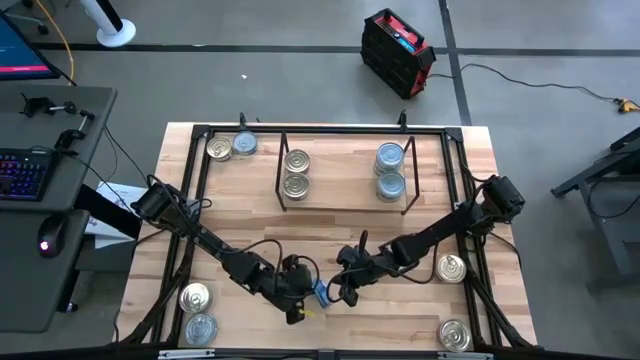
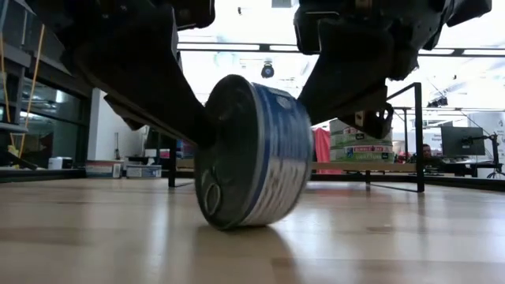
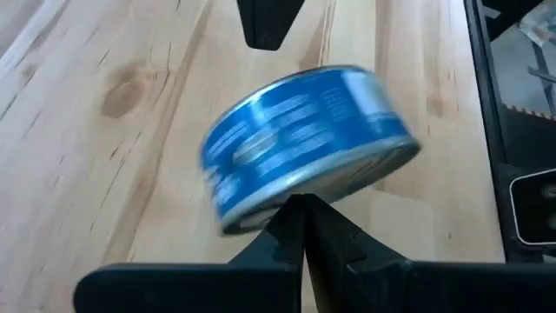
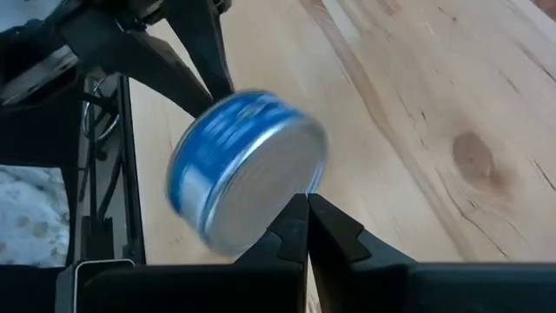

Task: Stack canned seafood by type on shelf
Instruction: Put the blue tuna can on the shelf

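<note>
right end effector (image 4: 306, 204) closed, empty, beside tilted blue-labelled round tin (image 4: 248, 169); low view alone shows tin's edge on wooden surface (image 2: 394, 244); left end effector (image 3: 302, 209) closed too.

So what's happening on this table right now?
Both arms meet near the table's front edge over a blue-labelled tin that stands tilted on its rim on the tabletop. The left pincer and right pincer are both shut, tips against the tin from opposite sides, neither gripping it. The shelf already carries two gold-lidded tins and two silver-blue tins.
</note>
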Action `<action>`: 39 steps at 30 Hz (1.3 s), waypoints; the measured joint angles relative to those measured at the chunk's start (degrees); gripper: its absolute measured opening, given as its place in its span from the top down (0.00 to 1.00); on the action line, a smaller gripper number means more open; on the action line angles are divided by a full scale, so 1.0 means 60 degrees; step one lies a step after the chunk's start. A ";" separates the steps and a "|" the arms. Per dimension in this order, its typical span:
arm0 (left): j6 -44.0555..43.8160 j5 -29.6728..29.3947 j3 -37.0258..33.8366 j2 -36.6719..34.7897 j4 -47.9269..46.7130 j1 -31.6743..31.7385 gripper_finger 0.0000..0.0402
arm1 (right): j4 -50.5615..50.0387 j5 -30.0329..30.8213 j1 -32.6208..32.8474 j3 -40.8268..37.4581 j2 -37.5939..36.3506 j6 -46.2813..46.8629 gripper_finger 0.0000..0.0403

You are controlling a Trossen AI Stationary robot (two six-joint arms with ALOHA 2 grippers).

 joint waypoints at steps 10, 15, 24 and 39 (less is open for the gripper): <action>0.0110 -0.0009 0.0004 -0.0004 0.0376 0.0031 1.00 | -0.1423 0.0488 -0.0007 -0.0001 -0.1356 -0.0749 1.00; 0.0176 -0.0006 0.0004 -0.0004 0.0247 0.0035 1.00 | -0.1659 0.0077 -0.0002 0.0001 -0.1883 -0.0670 1.00; -0.0133 0.0895 0.0004 -0.0175 -0.0846 0.0031 1.00 | -0.1120 -0.0596 0.0493 0.0955 -0.1594 0.0521 1.00; 0.0903 0.0873 -0.0122 -0.2965 -0.4851 -0.0335 1.00 | -0.8316 -0.0192 0.0540 0.7359 0.2000 0.2503 0.99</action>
